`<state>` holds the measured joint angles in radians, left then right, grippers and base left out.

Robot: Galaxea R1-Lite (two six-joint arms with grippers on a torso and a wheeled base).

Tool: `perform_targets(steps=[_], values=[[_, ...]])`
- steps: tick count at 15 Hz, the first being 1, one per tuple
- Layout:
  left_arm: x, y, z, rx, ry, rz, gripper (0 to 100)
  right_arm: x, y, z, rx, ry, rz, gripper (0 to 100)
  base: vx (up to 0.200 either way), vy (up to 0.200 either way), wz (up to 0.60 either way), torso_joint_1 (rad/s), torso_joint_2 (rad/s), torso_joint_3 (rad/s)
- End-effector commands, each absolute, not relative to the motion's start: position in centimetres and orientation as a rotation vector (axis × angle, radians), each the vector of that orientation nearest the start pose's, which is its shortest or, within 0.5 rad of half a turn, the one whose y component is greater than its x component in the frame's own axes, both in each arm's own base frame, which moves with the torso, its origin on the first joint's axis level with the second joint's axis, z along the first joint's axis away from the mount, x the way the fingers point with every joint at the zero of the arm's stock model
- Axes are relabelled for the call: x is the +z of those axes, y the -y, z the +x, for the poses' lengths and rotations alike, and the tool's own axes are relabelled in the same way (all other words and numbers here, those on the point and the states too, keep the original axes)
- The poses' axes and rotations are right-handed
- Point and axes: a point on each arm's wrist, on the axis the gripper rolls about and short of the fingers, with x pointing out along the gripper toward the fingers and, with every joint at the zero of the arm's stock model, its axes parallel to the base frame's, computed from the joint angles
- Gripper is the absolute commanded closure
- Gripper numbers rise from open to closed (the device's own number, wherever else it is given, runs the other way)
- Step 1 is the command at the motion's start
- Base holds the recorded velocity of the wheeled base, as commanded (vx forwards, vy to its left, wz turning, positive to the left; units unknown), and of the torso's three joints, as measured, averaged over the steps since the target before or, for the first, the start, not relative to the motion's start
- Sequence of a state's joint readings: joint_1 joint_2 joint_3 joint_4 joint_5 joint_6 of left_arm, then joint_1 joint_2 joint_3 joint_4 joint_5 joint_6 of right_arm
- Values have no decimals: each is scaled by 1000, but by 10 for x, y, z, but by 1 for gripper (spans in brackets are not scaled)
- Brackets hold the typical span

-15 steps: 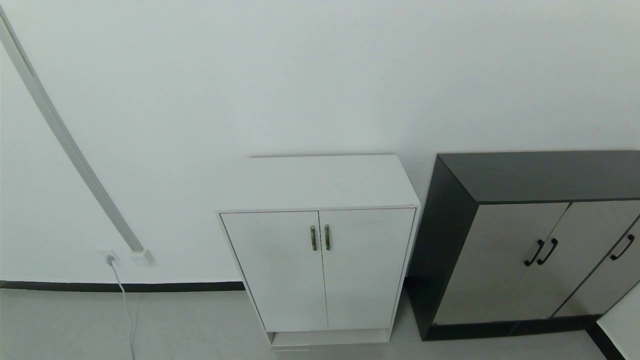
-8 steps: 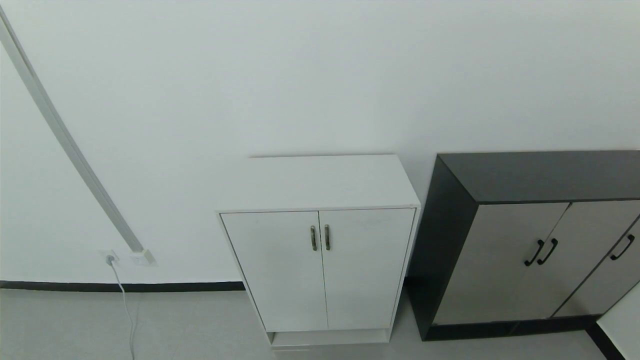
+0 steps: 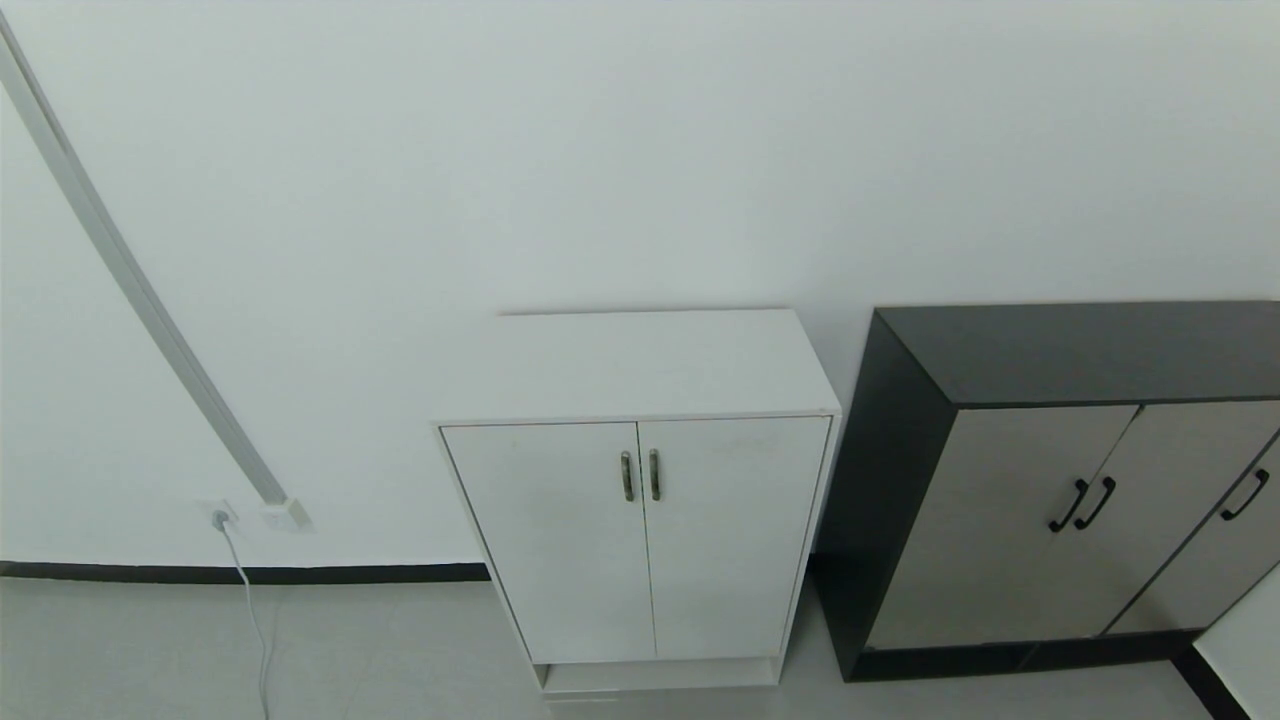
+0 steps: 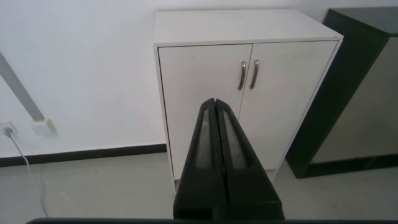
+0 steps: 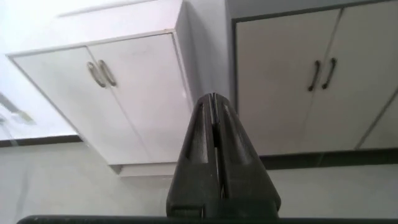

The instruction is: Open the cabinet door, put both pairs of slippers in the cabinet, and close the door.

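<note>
White wall and pale floor face you. Far left, a cable (image 3: 247,600) hangs from a socket and could catch if you swing wide. In the centre the white cabinet (image 3: 560,540) stands shut, its handles (image 3: 627,476) nearly touching. Your left gripper (image 4: 216,104), fingers pressed together, might hook both. Your right gripper (image 5: 214,99), likewise clamped shut on nothing, points near the black cabinet (image 3: 1010,520), so you risk pulling the wrong door.
</note>
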<state>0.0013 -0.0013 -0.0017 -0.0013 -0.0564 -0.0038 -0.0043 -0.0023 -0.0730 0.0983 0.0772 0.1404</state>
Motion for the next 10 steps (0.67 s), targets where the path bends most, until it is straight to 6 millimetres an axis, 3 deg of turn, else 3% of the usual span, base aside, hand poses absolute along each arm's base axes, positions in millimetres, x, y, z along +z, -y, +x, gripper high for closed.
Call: perform_targets(steps=[1,4,6,7,10], values=[[76,1,-23,-55,3,-5,100,86,-1,-29,20,-26,128,100,0,0,0,0,0,0],[76,1,-23,-55,3,-5,100,85,1,-29,-52,-26,-11,100,0,0,0,0,0,0],[76,1,-23,-55,3,-5,100,84,-1,-28,26,-29,-27,100,0,0,0,0,0,0],[76,1,-23,-55,3,-5,100,76,-1,-24,22,-13,-30,100,0,0,0,0,0,0],[76,1,-23,-57,3,-5,100,76,0,-23,-20,0,-17,100,0,0,0,0,0,0]])
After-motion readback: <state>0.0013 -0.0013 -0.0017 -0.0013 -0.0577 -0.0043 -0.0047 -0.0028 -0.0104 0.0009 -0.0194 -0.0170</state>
